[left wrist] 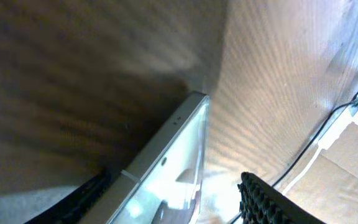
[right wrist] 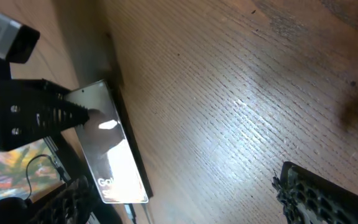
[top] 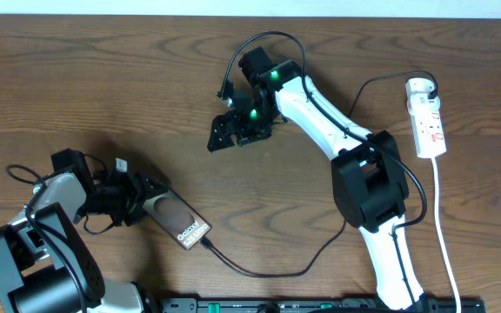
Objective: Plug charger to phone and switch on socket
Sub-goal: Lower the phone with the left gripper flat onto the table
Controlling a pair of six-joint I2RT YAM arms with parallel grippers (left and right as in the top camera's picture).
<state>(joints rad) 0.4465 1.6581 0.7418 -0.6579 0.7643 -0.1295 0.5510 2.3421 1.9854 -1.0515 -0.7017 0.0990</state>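
one readable word, on the phone (top: pixel 179 222)
white "galaxy" lettering runs along the phone's lower right end in the overhead view, with a smaller line beneath it too fine to read; the right wrist view catches only the first letters, "ga", on the glossy face. red marks on the socket (top: pixel 427 117) are too small to make out.

This looks like a robotics lab, not a home. One white-and-black robot arm (top: pixel 368 187) rises from the lower right of the overhead view, and a second arm (top: pixel 33 261) sits at the lower left. Both stand at a wood-grain table (top: pixel 103 78). A black rail (top: pixel 320 304) runs along the bottom edge. A white power strip (top: pixel 427 117) lies at the upper right, and the brown table top shows at the lower right of the left wrist view.
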